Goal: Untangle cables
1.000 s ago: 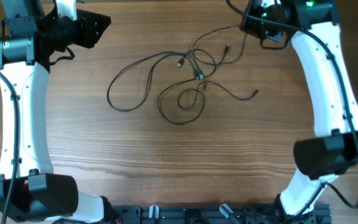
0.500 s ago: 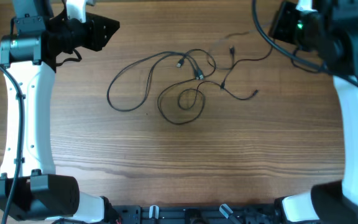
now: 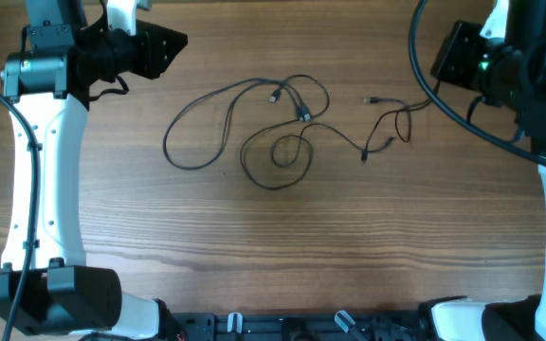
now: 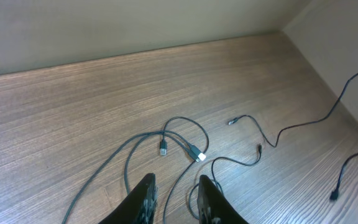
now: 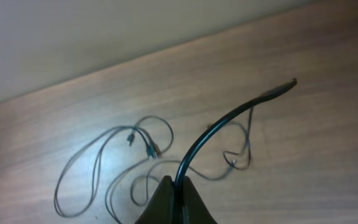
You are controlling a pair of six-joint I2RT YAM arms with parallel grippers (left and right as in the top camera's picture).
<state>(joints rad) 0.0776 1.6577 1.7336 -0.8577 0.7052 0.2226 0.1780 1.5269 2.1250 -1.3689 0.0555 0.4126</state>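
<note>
Pinching one black strand (image 5: 229, 114), the right gripper (image 5: 176, 198) sits closed at upper right; the left gripper (image 4: 176, 200) gapes slightly, empty.

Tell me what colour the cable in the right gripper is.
Black, clearest in the right wrist view, where the cable rises from the right gripper.

Cables (image 3: 303, 116) clutter the table (image 3: 254, 256) at its far middle (strands trailing right); the near half lies open.
</note>
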